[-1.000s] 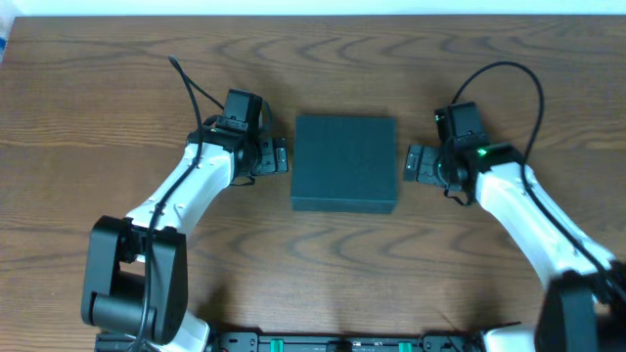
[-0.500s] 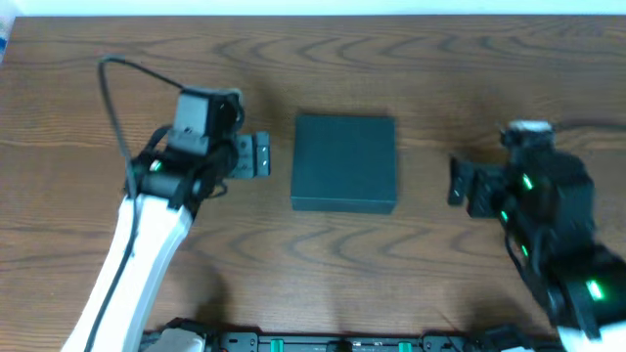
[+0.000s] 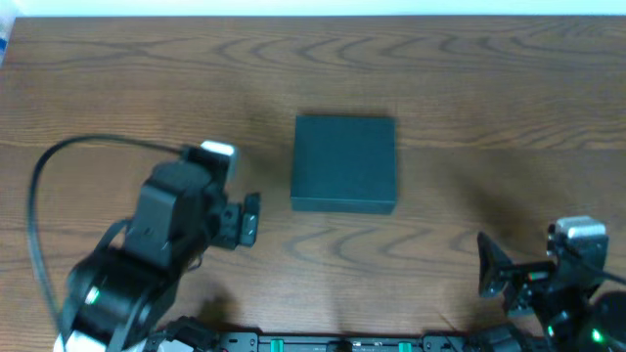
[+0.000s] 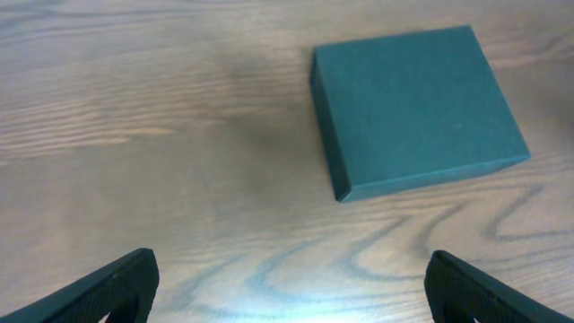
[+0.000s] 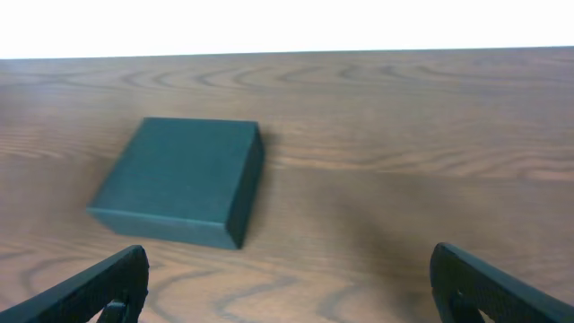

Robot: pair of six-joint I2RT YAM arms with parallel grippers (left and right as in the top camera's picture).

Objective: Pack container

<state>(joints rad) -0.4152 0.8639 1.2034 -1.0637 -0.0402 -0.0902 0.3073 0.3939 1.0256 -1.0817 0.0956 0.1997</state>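
Since the container (image 3: 344, 163) lies shut and flat at the middle of the wooden table (image 3: 117, 78) in the overhead view, with no loose item in sight, the packing looks finished to me, and the step in hand is most likely parking the arms. The left gripper (image 3: 249, 219) hangs near the front edge, well apart from the box on its left side, jaws spread wide and holding nothing. The right gripper (image 3: 489, 266) sits at the front right, equally wide and empty. To do this well, each arm should travel high and away from the box, so that no finger catches a corner or lifts the flap.

From the left wrist, the container (image 4: 413, 108) sits ahead and to the right, lid down and square. Only the two dark fingertips (image 4: 121, 285) show at the bottom corners, far apart with bare wood between them.

From the right wrist, the container (image 5: 179, 179) lies ahead and to the left, well short of the table's far edge. The fingertips (image 5: 493, 287) again stand wide.

No brand, label or writing shows on any visible face of the box; it is plain matte teal.
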